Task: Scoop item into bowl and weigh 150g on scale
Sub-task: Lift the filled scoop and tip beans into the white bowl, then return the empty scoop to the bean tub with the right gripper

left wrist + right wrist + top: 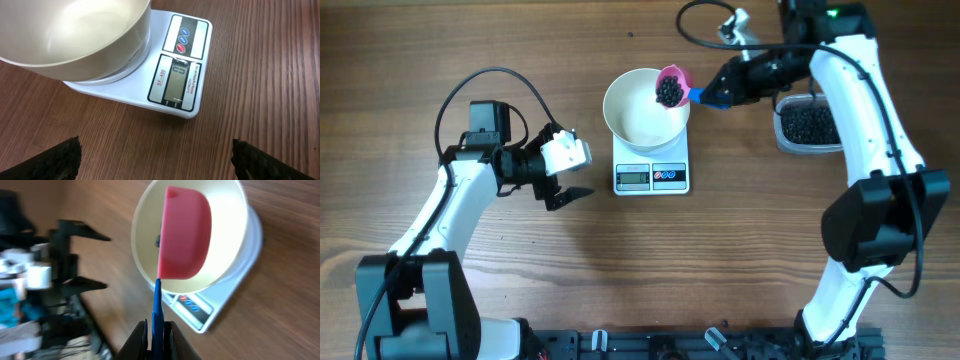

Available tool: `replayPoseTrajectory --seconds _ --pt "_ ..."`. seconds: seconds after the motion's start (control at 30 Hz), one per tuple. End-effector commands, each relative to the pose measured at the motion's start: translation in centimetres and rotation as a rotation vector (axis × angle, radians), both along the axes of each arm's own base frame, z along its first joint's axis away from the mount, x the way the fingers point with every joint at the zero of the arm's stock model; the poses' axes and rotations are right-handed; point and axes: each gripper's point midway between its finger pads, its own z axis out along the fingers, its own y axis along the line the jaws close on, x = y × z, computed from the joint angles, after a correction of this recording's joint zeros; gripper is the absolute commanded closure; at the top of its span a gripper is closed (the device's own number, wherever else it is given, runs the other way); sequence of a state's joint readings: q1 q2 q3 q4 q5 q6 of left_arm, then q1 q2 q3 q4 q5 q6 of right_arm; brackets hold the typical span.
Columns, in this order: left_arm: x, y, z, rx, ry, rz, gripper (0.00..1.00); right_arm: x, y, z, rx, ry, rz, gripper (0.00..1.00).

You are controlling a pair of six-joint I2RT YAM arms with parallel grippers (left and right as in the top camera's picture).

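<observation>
The white bowl (632, 122) sits on the white scale (652, 177) at mid table. My right gripper (712, 97) is shut on the blue handle (157, 310) of a pink scoop (673, 78), held over the bowl's right rim. Black beads (668, 93) fill the scoop. From the right wrist, the scoop (185, 235) hangs edge-on over the bowl (225, 225) and scale (210, 315). My left gripper (582, 163) stands open and empty just left of the scale. Its fingers (55, 162) frame bare wood below the scale (180, 75) and bowl (75, 45).
A clear plastic tub (782, 128) holding more black beads (810, 124) stands at the right, under my right arm. Black cables run along both arms.
</observation>
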State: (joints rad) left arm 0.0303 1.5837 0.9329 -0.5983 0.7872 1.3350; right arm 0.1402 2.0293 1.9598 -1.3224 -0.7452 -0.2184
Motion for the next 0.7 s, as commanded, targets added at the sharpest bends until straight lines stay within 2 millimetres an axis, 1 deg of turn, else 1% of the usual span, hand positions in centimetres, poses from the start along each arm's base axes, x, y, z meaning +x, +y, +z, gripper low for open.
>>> replayPoseTrajectory --seconds 0.0,0.17,0.2,0.27,0.33,0.47,0.5,0.67 --pt "-0.1 -0.1 0.8 -0.017 -0.032 -0.015 0.00 0.9 0.4 -1.4 -0.206 -0.044 -0.044 0.96" --pt "-0.1 -0.1 0.8 -0.017 -0.032 -0.015 0.00 1.2 2.8 -2.4 -0.376 -0.161 -0.003 0.96" --pt "-0.1 -0.1 0.8 -0.017 -0.032 -0.015 0.00 1.3 3.1 -2.5 -0.404 -0.182 0.001 0.96" --pt "-0.1 -0.1 0.8 -0.017 -0.032 -0.015 0.00 1.6 3.4 -2.8 -0.523 -0.257 0.007 0.96" --pt "-0.1 -0.1 0.8 -0.017 -0.032 -0.015 0.00 1.7 4.0 -2.6 -0.595 -0.313 0.015 0.96" --pt "-0.1 -0.1 0.8 -0.017 -0.032 -0.015 0.00 1.4 4.8 -1.7 -0.767 -0.438 0.016 0.96" --pt "-0.1 -0.1 0.8 -0.017 -0.032 -0.015 0.00 1.0 5.6 -1.1 -0.847 -0.503 0.024 0.96" --pt "-0.1 -0.1 0.8 -0.017 -0.031 -0.015 0.00 0.3 6.7 -0.8 -0.874 -0.536 0.026 0.96"
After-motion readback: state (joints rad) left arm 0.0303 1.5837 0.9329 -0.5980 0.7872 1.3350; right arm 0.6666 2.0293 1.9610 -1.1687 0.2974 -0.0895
